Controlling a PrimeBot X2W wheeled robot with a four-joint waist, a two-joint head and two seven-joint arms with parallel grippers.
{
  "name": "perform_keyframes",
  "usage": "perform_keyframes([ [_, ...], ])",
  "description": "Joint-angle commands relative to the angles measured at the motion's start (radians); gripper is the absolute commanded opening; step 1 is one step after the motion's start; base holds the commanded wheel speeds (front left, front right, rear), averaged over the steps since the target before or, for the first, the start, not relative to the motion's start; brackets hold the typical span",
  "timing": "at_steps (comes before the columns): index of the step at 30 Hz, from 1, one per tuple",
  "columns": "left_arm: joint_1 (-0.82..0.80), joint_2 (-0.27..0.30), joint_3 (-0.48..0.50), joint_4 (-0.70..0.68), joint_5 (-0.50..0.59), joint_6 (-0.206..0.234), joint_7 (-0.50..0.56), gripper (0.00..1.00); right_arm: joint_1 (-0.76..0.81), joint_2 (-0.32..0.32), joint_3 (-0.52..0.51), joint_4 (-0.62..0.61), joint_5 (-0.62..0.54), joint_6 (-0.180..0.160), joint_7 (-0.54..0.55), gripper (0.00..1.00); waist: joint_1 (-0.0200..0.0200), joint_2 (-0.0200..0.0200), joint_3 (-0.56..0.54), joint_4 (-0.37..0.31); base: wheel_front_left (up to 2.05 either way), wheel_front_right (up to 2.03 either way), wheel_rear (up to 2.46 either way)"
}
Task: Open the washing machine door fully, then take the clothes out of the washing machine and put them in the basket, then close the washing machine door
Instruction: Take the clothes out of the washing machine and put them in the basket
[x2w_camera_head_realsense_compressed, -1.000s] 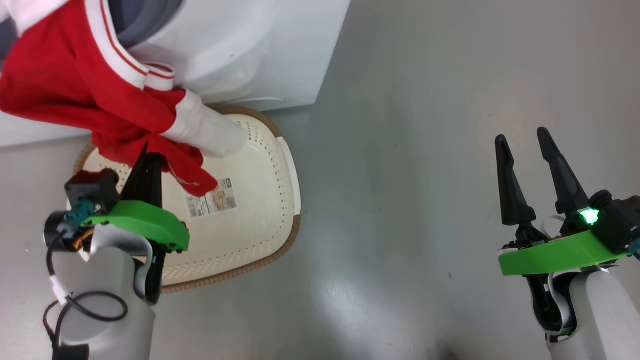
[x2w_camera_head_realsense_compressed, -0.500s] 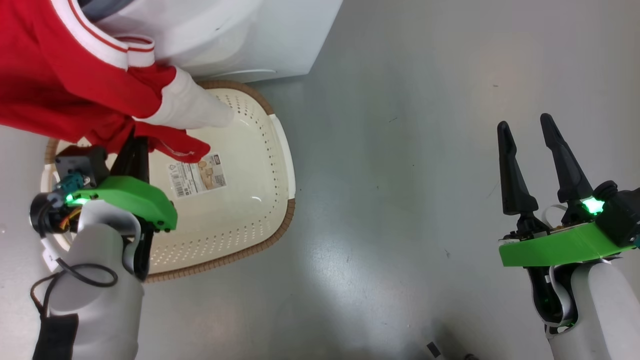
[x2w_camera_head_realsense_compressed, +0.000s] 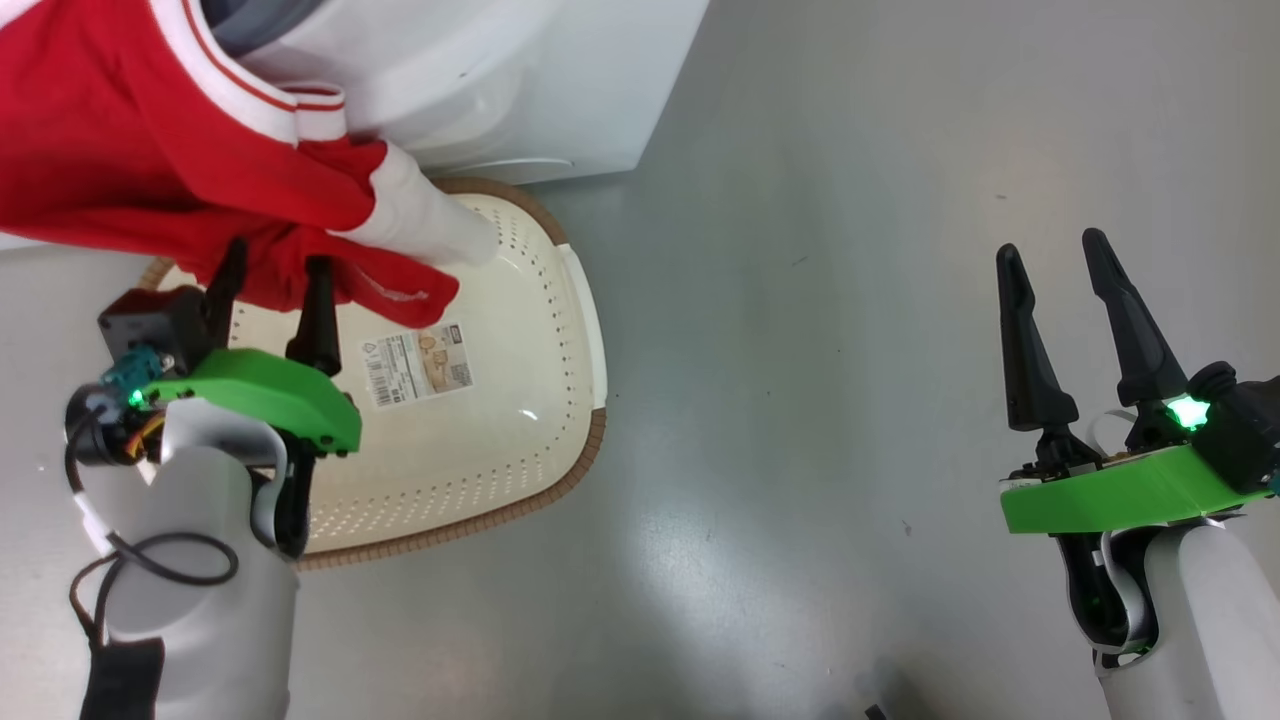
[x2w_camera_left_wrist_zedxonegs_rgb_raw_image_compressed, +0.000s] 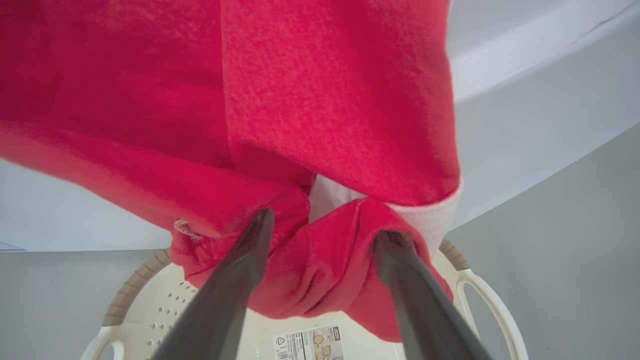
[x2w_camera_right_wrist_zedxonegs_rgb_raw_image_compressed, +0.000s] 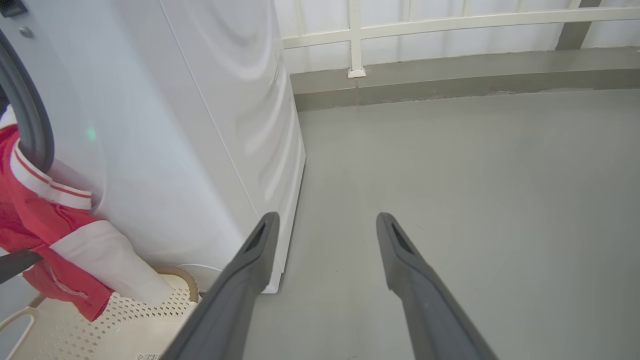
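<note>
Currently left gripper (x2w_camera_head_realsense_compressed: 279, 255) is seen spread, red clothes (x2w_camera_head_realsense_compressed: 150, 170) draped between its fingers (x2w_camera_head_realsense_compressed: 318, 310) above the basket (x2w_camera_head_realsense_compressed: 597, 440); right gripper (x2w_camera_head_realsense_compressed: 1049, 243) is seen spread over floor (x2w_camera_head_realsense_compressed: 850, 400).

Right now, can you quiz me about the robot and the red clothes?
1. True or false: the basket sits on the floor by the washing machine.
2. The right gripper is: A) shut on the basket, B) open above the floor, C) inside the washing machine.
3. Fill in: the left gripper has its fingers ___, with the red clothes between them.
Key: 1 true; 2 B; 3 apart.
</note>
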Motion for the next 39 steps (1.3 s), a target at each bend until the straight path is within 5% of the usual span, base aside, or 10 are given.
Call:
perform_keyframes([
  [1,0.049,0.023,0.021,-0.035,-0.004,-0.006,-0.005,1.00,0.010,-0.013,0.022,-0.018,0.009,0.006,-0.006,1.00,0.0000,-0.0001,-0.010,0.009,0.00,0.00,0.00],
  [28,0.347,0.003,0.015,-0.467,-0.103,-0.005,-0.005,1.00,0.065,-0.052,0.022,-0.008,-0.001,0.006,-0.006,1.00,0.0000,-0.0001,-0.138,0.088,0.00,0.00,0.00],
  [39,0.514,0.003,-0.040,-0.680,-0.156,0.062,-0.005,1.00,0.074,-0.062,0.025,-0.005,0.002,0.006,-0.006,1.00,0.0000,-0.0001,-0.159,0.088,0.00,0.00,0.00],
])
